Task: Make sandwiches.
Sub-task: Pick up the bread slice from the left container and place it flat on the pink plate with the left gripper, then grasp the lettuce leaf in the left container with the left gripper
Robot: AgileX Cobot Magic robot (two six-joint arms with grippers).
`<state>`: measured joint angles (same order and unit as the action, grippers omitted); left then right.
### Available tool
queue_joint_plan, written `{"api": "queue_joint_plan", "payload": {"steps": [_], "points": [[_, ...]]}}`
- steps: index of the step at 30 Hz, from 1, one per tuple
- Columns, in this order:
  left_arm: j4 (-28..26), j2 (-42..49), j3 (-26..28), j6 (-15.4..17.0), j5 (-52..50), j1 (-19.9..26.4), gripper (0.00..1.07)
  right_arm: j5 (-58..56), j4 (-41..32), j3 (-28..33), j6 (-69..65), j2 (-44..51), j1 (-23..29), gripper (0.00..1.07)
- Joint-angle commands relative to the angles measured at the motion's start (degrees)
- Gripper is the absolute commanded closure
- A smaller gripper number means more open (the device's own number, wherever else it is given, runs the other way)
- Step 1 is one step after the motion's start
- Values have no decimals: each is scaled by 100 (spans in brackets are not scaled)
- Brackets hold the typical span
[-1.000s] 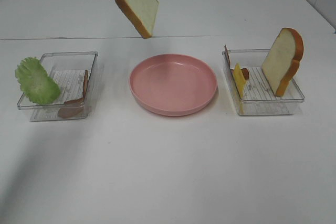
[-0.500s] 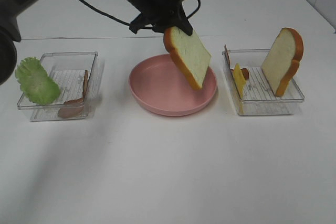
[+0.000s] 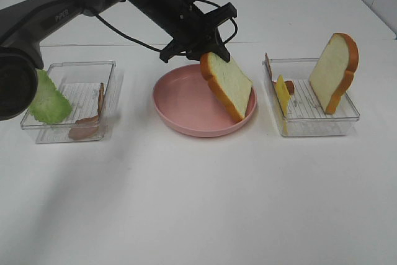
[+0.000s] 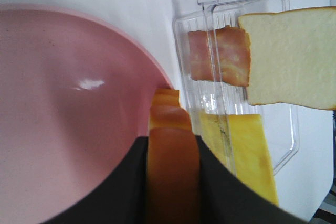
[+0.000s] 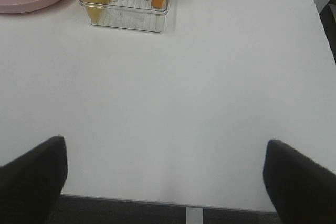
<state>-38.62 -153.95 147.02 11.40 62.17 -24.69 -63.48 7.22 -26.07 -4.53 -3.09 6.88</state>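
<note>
1. Slice (image 3: 228,85): white bread with a tan crust, tilted over the right side of the plate (image 3: 180,100). Its lower corner is at the rim; contact cannot be told.
2. Left gripper (image 3: 209,53): clamped on the slice's top crust.
3. Right tray (image 3: 310,130): second slice (image 3: 335,69) upright, cheese (image 3: 282,94) on edge, bacon (image 3: 268,66) against the wall.
4. Left tray (image 3: 80,65): lettuce (image 3: 49,100) over the outer wall, bacon strip (image 3: 87,128) at the inner wall.
5. Right gripper (image 5: 165,177): jaws wide apart, holding nothing, above bare table (image 5: 210,103).

pink plate (image 3: 186,100), left clear tray (image 3: 82,64), right clear tray (image 3: 313,130), white table (image 3: 198,203)
</note>
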Motion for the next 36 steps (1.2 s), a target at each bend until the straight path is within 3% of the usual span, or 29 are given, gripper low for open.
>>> {"api": "queue_joint_plan", "payload": {"steps": [1,3,4,8,11,12,13,14,15,16,17,18,19,26,31,36], "points": [[327,-97,6,74,46,-6,107,29,0,11,34,29,-29,9],[458,-97,6,132,86,-6,107,29,0,11,34,29,-29,9],[688,-97,6,315,195,-6,105,29,0,11,34,29,-29,9],[917,-97,6,395,235,-6,101,29,0,11,34,29,-29,9],[940,-97,6,390,195,-6,94,29,0,11,34,29,-29,9],[940,-97,6,355,166,-6,83,29,0,11,34,29,-29,9],[940,-97,6,355,166,-6,83,29,0,11,34,29,-29,9],[991,-97,6,304,160,-6,63,29,0,11,34,29,-29,9],[1014,-97,6,286,160,-6,53,29,0,11,34,29,-29,9],[1014,-97,6,286,160,-6,53,29,0,11,34,29,-29,9],[1083,-97,23,264,172,-6,29,29,0,11,34,29,-29,9],[1083,-97,23,264,172,-6,29,29,0,11,34,29,-29,9],[1180,-92,23,275,195,-6,6,29,0,11,34,29,-29,9],[1604,-74,281,332,493,-23,5,29,0,11,34,29,-29,9],[2550,-74,991,561,1037,-80,5,29,0,11,34,29,-29,9],[2934,57,1650,607,1329,-86,5,29,0,11,34,29,-29,9]]}}
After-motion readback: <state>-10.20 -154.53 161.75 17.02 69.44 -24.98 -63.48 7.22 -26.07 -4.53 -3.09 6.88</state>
